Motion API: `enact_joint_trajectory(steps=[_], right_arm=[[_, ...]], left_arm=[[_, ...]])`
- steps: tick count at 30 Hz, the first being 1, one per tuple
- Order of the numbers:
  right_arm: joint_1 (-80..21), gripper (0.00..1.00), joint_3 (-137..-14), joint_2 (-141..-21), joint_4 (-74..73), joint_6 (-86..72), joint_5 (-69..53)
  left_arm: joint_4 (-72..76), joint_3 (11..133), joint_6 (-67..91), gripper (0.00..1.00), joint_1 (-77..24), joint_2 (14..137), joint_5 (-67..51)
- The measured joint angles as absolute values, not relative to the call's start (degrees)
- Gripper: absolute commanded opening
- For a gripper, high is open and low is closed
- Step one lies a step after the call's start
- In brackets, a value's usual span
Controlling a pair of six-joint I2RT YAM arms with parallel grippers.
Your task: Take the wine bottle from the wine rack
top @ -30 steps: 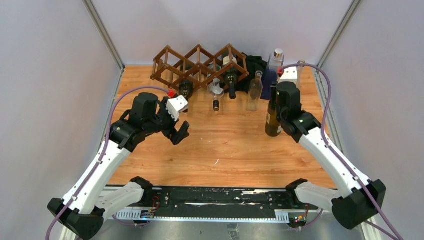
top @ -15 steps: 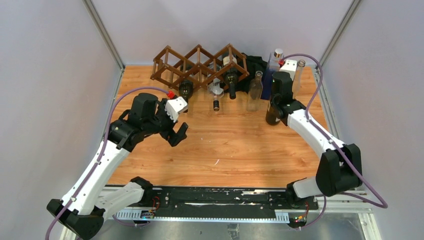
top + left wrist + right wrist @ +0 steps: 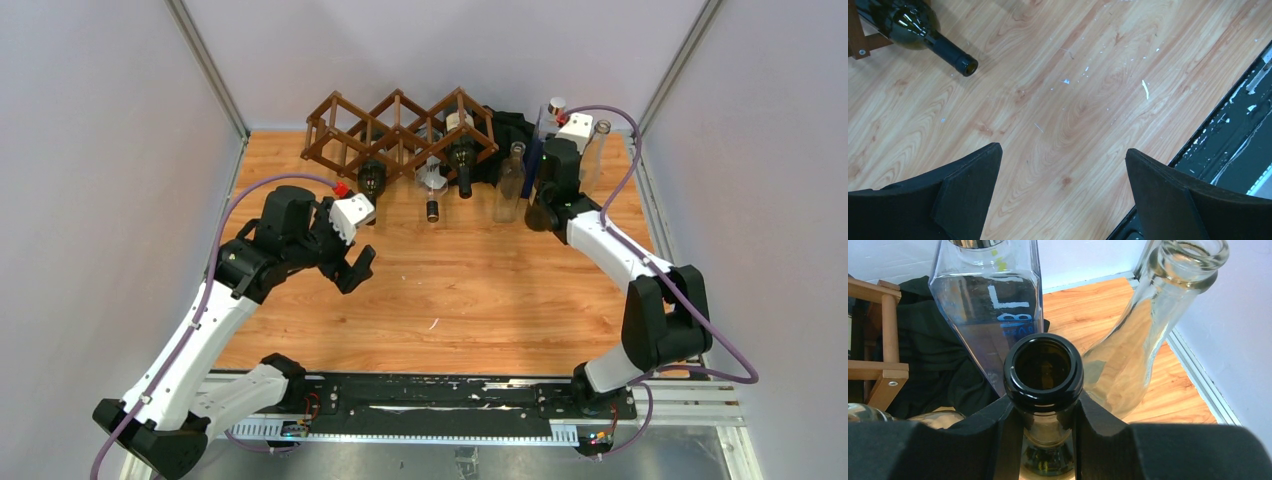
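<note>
Dark glass marks the wine bottle (image 3: 541, 214) in the overhead view. It is off the wine rack (image 3: 400, 130) and held to the rack's right, near the far right corner of the desk (image 3: 450, 290). Over the last second the right arm has stretched out and carried it farther back, toward the clear bottles (image 3: 510, 180) standing there. I judge the removal done, with only the setting-down left. The right claw (image 3: 553, 185) is clamped on the neck from the side. The bottle's long axis runs near vertical, mouth up; whether its base touches the wood I cannot tell. The left claw (image 3: 356, 270) has not moved and hangs fully spread and empty in front of the rack.

From the left wrist, spread fingers frame bare wood. A second dark bottle (image 3: 908, 25) lying in the rack points its neck out over the desk.

From the right wrist, both fingers (image 3: 1003, 435) pinch the neck just below the open mouth. A square clear bottle (image 3: 993, 305) and a round flask (image 3: 1138, 335) stand just behind, close enough to knock.
</note>
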State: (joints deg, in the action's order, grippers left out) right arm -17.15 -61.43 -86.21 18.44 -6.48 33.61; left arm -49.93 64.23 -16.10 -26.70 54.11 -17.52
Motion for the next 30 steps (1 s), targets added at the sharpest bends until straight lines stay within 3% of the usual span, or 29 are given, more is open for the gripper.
enact_joint_trajectory(steps=[6,9,12,15,24,30], right_arm=[[-16.97,0.50,-61.91,-86.21,17.26,-8.05,33.74],[-16.97,0.63,-62.85,-86.21,16.03,-8.88,33.69],[-16.97,0.69,-63.86,-86.19,15.33,-9.26,33.67],[-16.95,0.88,-64.45,-85.97,14.70,-9.52,33.63],[-16.95,0.93,-67.83,-78.22,9.21,-8.97,30.15],[-17.12,0.92,-78.41,-73.19,-0.78,-14.33,23.97]], left_arm=[[-49.93,64.34,-16.91,1.00,-26.70,54.11,-17.54],[-49.95,64.73,-16.97,1.00,-26.70,54.17,-17.56],[-49.93,64.95,-16.97,1.00,-26.70,54.17,-17.61],[-49.95,64.95,-17.04,1.00,-26.70,54.17,-17.58],[-50.04,65.95,-17.15,1.00,-26.70,54.89,-17.47],[-49.93,67.40,-17.43,1.00,-26.63,57.14,-15.68]])
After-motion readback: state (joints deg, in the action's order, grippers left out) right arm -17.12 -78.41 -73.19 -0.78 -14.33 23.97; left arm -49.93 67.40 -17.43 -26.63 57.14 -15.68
